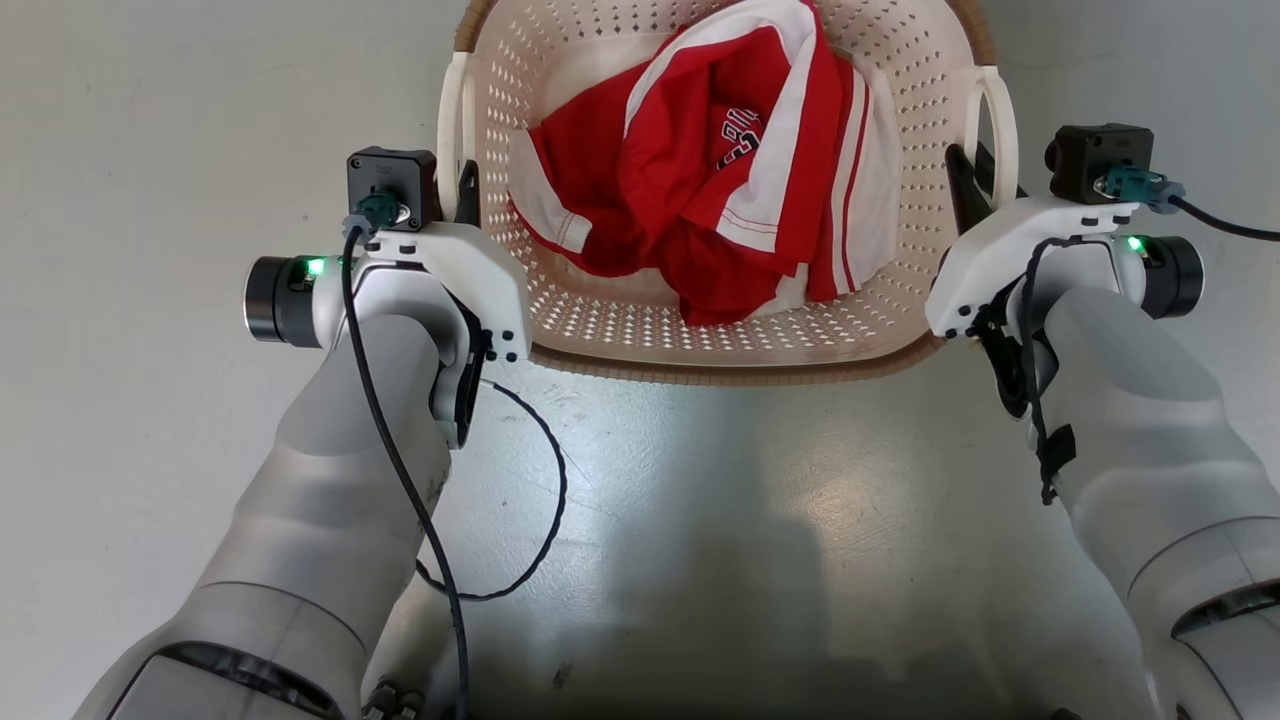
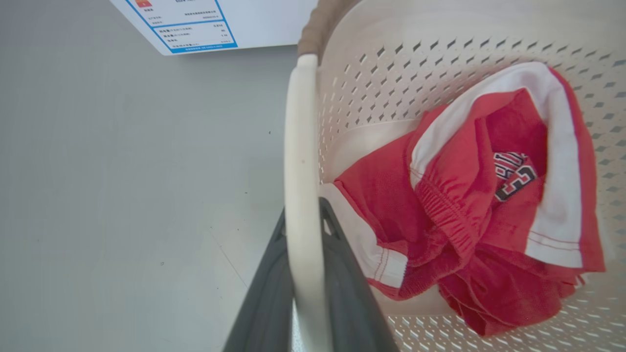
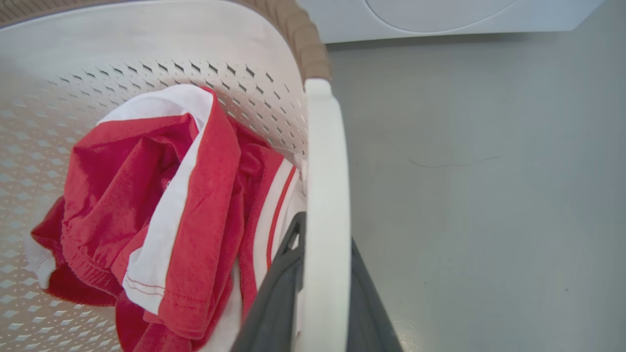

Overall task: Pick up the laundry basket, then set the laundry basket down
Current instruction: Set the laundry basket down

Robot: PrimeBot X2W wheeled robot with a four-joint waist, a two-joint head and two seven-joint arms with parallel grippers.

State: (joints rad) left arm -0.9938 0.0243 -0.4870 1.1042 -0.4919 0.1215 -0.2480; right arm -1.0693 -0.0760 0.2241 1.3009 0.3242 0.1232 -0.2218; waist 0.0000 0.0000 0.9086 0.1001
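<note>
My left gripper [image 2: 304, 222] and right gripper [image 3: 324, 234] each clamp a loop handle [image 2: 299, 146] of the laundry basket [image 1: 700, 345]; far rim cut off.

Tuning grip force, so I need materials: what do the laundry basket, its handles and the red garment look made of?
Laundry basket: likely moulded plastic, matte cream, going by its regular punched holes. Handle: smooth, slightly glossy white plastic, apparently. Red garment: soft knit fabric, judging by folds and stitched hems.
</note>
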